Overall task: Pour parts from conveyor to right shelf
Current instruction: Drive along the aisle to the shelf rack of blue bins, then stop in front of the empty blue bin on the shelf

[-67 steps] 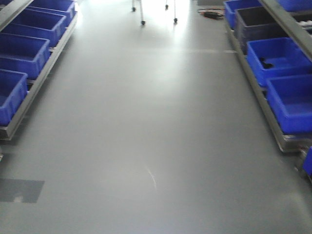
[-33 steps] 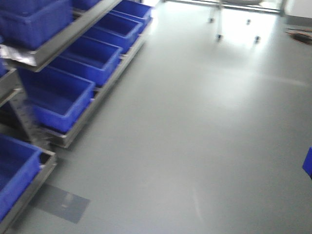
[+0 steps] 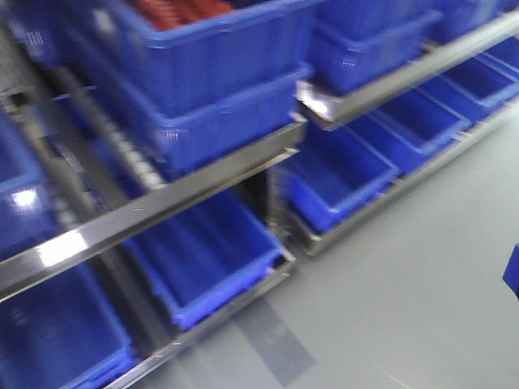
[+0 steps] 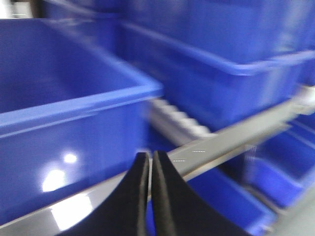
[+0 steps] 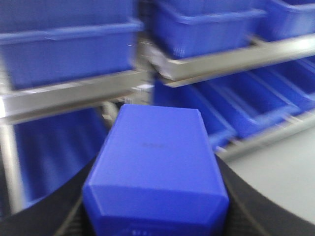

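- While the right gripper pinches the small bright-blue plastic block between its black fingers, the hold shows only low on the block's two flanks. By my judgement a jolt could tip it or slide it out before it reaches any bin.
- The left gripper has its black fingers pressed together on nothing, close in front of a shiny steel rail. A forward drift could knock them against it.
- Beyond stands the steel-framed rack with rows of small white rollers, loaded with large blue plastic bins; one holds red contents.
- Every view is smeared, so the block could be aimed badly and strike a bin's rim or the rail.
- Whether this rack is the right shelf cannot be told, so a drop into the wrong rack is possible.
- A faint dark mark sits on the block's top face, unreadable. No brand or label can be read anywhere.
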You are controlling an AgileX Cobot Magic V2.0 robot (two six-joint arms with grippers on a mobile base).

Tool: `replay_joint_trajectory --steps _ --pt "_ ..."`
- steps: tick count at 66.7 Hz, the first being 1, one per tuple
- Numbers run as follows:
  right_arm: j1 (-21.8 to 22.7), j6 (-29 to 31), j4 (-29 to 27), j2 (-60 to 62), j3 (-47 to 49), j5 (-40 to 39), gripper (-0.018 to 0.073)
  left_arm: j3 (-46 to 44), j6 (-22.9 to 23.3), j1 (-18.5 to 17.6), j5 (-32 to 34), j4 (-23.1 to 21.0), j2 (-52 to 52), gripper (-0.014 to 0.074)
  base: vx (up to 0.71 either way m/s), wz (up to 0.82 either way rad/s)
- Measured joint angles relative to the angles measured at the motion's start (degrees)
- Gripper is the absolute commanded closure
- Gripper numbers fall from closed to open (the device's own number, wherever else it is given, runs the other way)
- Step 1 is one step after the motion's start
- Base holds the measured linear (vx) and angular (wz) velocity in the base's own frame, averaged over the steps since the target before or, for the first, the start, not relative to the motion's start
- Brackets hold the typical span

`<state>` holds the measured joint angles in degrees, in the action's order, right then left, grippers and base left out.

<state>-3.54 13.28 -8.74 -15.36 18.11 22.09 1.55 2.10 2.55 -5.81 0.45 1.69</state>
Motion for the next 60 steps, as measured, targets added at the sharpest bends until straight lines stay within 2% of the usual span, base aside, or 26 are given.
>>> replay_joint_trajectory --steps 21,60 --pt "0.0 0.0 0.0 0.0 0.0 0.0 0.0564 0.0 0.0 0.0 0.0 0.0 0.0 0.0602 0.2 0.91" --pt "0.0 0.0 0.0 0.0 0.0 0.0 0.0564 0.0 0.0 -0.19 0.0 0.0 0.0 0.0602 0.16 0.52"
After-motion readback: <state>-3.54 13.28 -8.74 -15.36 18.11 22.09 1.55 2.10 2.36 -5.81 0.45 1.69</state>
